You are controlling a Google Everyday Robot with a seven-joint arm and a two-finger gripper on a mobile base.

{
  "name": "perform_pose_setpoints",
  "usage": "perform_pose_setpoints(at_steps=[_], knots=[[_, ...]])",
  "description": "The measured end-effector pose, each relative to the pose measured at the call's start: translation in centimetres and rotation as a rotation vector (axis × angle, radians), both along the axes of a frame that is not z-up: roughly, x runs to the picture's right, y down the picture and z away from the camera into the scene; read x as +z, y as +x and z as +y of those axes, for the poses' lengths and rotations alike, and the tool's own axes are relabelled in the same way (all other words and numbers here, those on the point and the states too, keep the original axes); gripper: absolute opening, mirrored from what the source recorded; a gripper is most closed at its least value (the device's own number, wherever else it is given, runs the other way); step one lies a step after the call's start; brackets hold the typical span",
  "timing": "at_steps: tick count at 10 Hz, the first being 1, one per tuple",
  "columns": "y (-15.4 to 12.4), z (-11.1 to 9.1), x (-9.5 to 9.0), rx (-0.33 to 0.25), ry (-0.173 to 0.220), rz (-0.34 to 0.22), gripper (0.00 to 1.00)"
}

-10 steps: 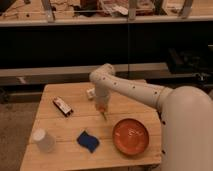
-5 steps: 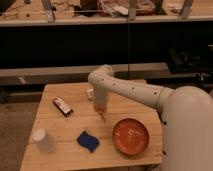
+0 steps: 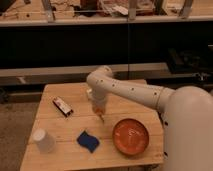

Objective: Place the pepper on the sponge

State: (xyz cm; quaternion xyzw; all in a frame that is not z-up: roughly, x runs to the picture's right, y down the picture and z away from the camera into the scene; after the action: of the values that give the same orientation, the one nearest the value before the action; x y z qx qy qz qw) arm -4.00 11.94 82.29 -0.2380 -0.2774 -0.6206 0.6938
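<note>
Gripper (image 3: 99,108) is clamped on the pepper (image 3: 101,116), which hangs long axis upright, dark tip down, right under it. The sponge (image 3: 88,141) lies near, apart from the gripper, toward the camera and slightly image-left, so that's the offset to close.

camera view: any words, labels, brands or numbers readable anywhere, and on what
No text can be read anywhere.
Black-and-red packet: pale markings, too blurred to read.
White cup, sponge, orange plate: no print visible.
Gripper, holding the pepper above the table beyond the sponge: no label visible.
Shelf items at the top: too blurred to read.
</note>
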Motion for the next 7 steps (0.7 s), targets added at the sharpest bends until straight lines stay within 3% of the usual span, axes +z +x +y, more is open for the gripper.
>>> perform_pose_setpoints(at_steps=[7], knots=[[-0.79,0.84,-1.07,-0.003,0.0,-0.032,0.0]])
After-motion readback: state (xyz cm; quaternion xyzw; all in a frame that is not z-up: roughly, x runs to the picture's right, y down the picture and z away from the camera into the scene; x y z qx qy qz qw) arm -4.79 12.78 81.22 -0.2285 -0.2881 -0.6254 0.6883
